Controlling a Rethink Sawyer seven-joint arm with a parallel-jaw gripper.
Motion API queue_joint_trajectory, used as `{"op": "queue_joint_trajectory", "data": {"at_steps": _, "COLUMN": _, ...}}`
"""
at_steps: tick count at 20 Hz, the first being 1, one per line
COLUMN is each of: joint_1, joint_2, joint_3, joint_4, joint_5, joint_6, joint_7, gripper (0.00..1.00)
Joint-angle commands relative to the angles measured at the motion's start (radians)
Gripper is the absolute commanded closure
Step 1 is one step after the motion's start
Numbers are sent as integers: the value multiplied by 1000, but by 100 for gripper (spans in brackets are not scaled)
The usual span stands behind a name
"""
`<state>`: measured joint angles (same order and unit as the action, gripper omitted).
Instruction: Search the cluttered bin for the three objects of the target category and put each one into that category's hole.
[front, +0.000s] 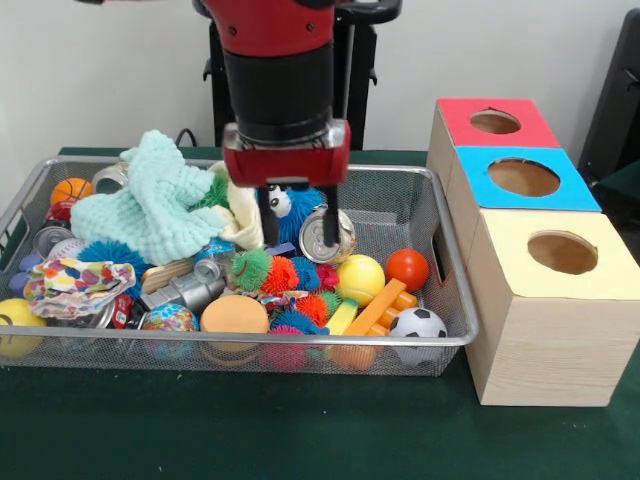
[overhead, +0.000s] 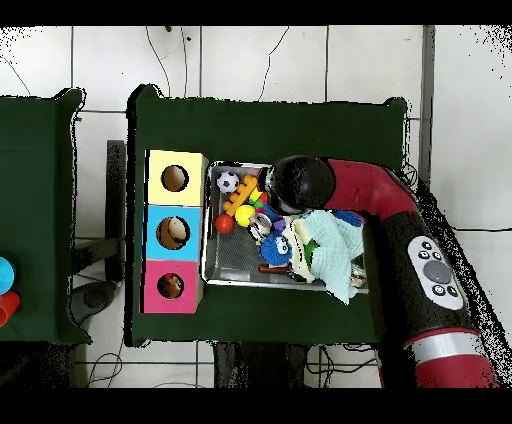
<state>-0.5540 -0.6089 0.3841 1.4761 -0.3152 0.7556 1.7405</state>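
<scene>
Front view: pincer (front: 297, 222) hangs above the bin (front: 455, 300), at about 12 o'clock from its middle. Two dark fingers (front: 270, 215) stand spread, with nothing pinched between them; a blue spiky toy w/ googly eyes (front: 292, 205) sits behind them and a silver can (front: 326, 236) lies just at their 4 o'clock.

Mint-green waffle-knit cloth (front: 152, 205) is heaped at the bin's 10 o'clock, the tallest thing in it. Cream cloth (front: 240, 215) peeks out between the mint heap and the fingers – touching only the mint heap, as far as I can tell. Polka-dot cloth (front: 75, 280) lies crumpled at 8 o'clock, well apart from the pincer, over cans and balls.

Three boxes stand in a row on the green bench (front: 300, 430) at the bin's 3 o'clock: red-faced (front: 455, 125) farthest, blue-faced (front: 480, 185) in the middle, yellow-faced (front: 520, 260) nearest the camera – its round hole (front: 562, 252) shows bare wood inside.

Overhead view: arm (overhead: 385, 200) covers much of the bin; mint cloth (overhead: 335, 250) visible beside it.
</scene>
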Motion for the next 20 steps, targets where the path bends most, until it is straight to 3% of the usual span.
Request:
{"op": "queue_joint_trajectory", "data": {"at_steps": 1, "joint_1": -112, "joint_2": -87, "joint_3": 83, "joint_4": 111, "joint_5": -98, "joint_6": 156, "joint_7": -401, "gripper": 0}}
{"op": "queue_joint_trajectory", "data": {"at_steps": 5, "joint_1": -182, "joint_2": -117, "joint_3": 121, "joint_4": 149, "joint_5": -121, "joint_6": 167, "joint_7": -457, "gripper": 0}}
{"op": "queue_joint_trajectory", "data": {"at_steps": 9, "joint_1": -243, "joint_2": -119, "joint_3": 134, "joint_4": 136, "joint_5": -172, "joint_6": 170, "joint_7": -519, "gripper": 0}}
{"op": "queue_joint_trajectory", "data": {"at_steps": 14, "joint_1": -276, "joint_2": -33, "joint_3": 154, "joint_4": 67, "joint_5": -208, "joint_6": 195, "joint_7": -573, "gripper": 0}}
{"op": "queue_joint_trajectory", "data": {"at_steps": 20, "joint_1": -260, "joint_2": 45, "joint_3": 157, "joint_4": 51, "joint_5": -221, "joint_6": 138, "joint_7": -517, "gripper": 0}}
